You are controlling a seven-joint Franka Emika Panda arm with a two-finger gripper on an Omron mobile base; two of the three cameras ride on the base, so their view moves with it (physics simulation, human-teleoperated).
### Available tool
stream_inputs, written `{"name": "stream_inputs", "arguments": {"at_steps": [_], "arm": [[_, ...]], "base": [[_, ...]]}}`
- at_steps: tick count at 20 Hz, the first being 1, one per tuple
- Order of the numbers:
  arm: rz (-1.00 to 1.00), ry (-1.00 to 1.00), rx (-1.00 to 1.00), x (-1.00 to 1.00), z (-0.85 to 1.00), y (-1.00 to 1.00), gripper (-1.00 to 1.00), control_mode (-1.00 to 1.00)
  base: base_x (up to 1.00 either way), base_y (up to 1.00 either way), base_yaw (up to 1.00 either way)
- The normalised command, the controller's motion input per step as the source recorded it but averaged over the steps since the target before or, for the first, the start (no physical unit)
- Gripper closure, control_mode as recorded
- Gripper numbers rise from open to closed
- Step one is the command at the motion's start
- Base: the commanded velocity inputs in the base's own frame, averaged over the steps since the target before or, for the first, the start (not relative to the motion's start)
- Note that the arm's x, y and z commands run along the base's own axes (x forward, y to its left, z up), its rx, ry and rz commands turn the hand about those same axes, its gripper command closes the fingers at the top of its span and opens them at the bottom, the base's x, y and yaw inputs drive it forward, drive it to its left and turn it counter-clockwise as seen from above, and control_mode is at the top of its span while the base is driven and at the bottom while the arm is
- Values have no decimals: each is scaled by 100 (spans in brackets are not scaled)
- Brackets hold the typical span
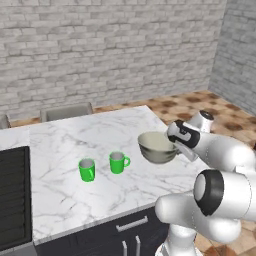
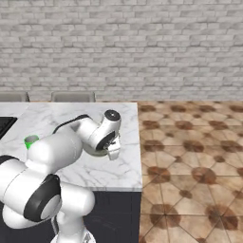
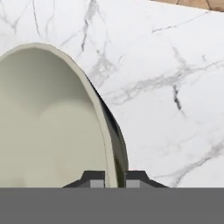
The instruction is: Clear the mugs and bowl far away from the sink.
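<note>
On the white marble bench [image 1: 65,200] there are two green mugs and one bowl. The bowl [image 1: 156,147], pale olive inside and darker grey outside, sits near the right-hand end of the bench in the left base view, tipped a little with its rim raised on the side toward the arm. The tool [image 3: 115,177] is pinching the bowl's rim: in the hand view one dark finger tip [image 3: 94,178] stands inside the rim and the other outside it, with the thin wall of the bowl between them and the jaws nearly pressed together. In the left base view the white hand meets the bowl at its right edge. The two mugs stand upright to the left of the bowl, just beside each other but apart: the left mug [image 1: 87,170] has its handle turned toward the camera, and the right mug [image 1: 118,162] turns its handle toward the bowl. In the right base view, the arm hides most of the bench, and one green mug [image 2: 31,141] peeks out at the left. A black stove [image 1: 13,197] lies at the left end of the bench, well apart from the bowl. Two grey chair backs [image 1: 66,111] show behind the bench.
</note>
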Motion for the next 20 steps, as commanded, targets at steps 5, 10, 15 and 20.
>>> {"name": "stream_inputs", "arguments": {"at_steps": [5, 10, 15, 20], "arm": [[11, -21, -6, 0, -27, 0, 100, -100], [10, -9, -6, 5, -37, 0, 100, -100], [7, 0, -6, 24, -40, 8, -100, -100], [3, -1, -2, 16, -7, 6, -100, -100]], "base": [[0, 0, 0], [0, 0, 0], [0, 0, 0], [0, 0, 0]]}}
